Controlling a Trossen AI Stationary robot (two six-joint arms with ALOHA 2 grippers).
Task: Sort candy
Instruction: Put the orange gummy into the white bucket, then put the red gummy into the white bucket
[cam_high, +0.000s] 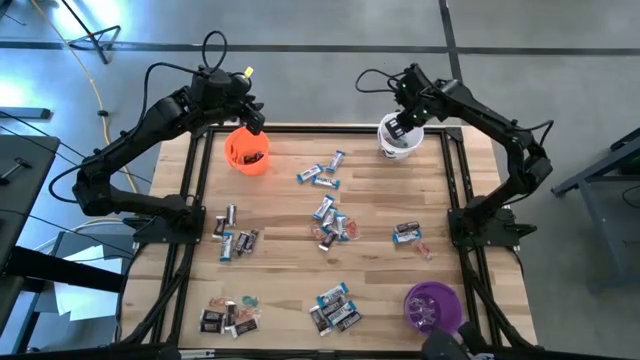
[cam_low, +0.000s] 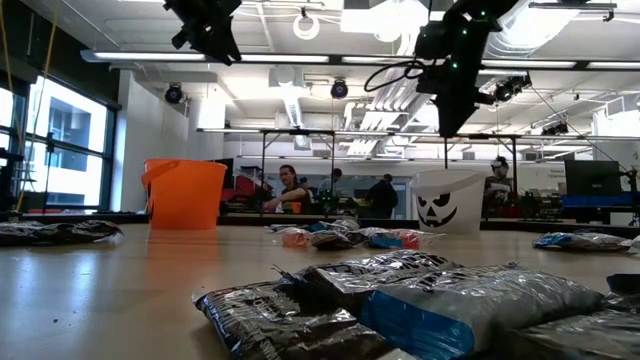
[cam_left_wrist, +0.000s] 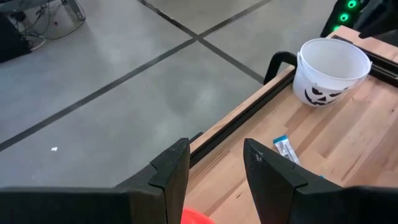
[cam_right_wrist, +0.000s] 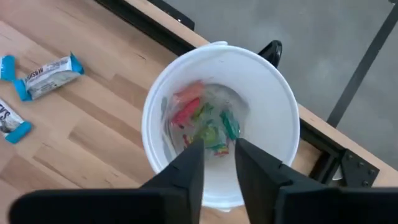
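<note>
A wooden bench (cam_high: 380, 215) seen from above, with 2 dark robot arms reaching in from its left and right sides. The right pincer (cam_right_wrist: 217, 152) hangs directly over a white pumpkin-faced cup (cam_right_wrist: 273, 106) at the far right of the bench, its fingers (cam_right_wrist: 186, 168) a narrow gap apart and holding nothing. Inside that cup lie red, green and teal wrapped pieces (cam_right_wrist: 202, 121). The left pincer (cam_left_wrist: 214, 165) hovers above an orange cup (cam_high: 247, 150) at the far left, its fingers moderately apart and empty. Most of the candy (cam_high: 330, 222) lies scattered in small clusters across the middle and near side of the bench, blue-and-white and dark wrappers mixed. A purple cup (cam_high: 433, 305) sits at the near right corner. People (cam_low: 290, 190) stand in the room beyond.
</note>
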